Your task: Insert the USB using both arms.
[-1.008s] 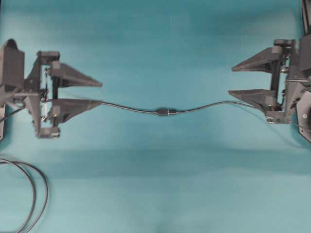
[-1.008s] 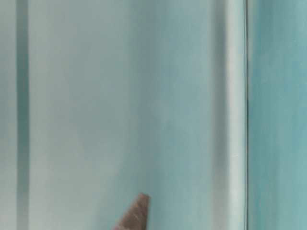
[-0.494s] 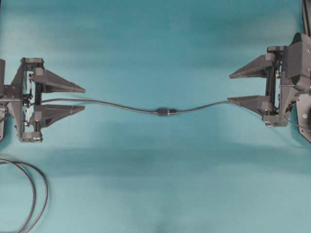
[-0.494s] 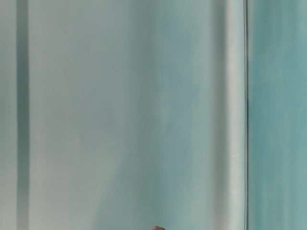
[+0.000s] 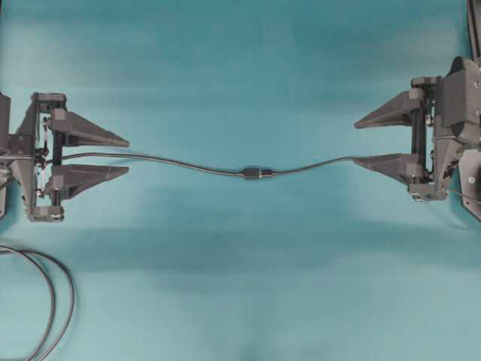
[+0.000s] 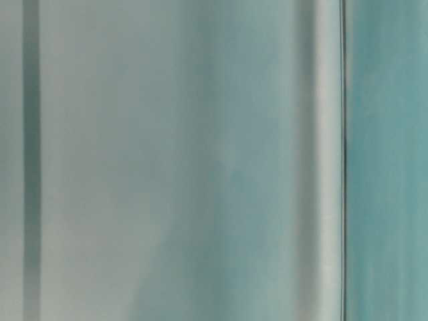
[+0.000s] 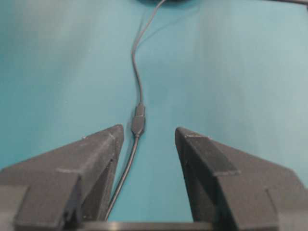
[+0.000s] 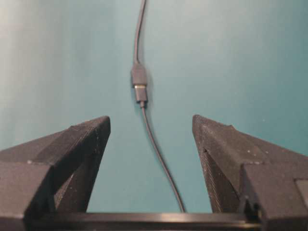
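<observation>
USB plugged in, mid-frame on the tabletop.
Left hand at left edge, right hand at right edge, both spread, gripping nothing.

Teal table surface fills overhead view, w/ soft darker shadow bands across it. Table-level view: blurred pale grey-teal vertical panels, thin dark vertical line at right.
</observation>
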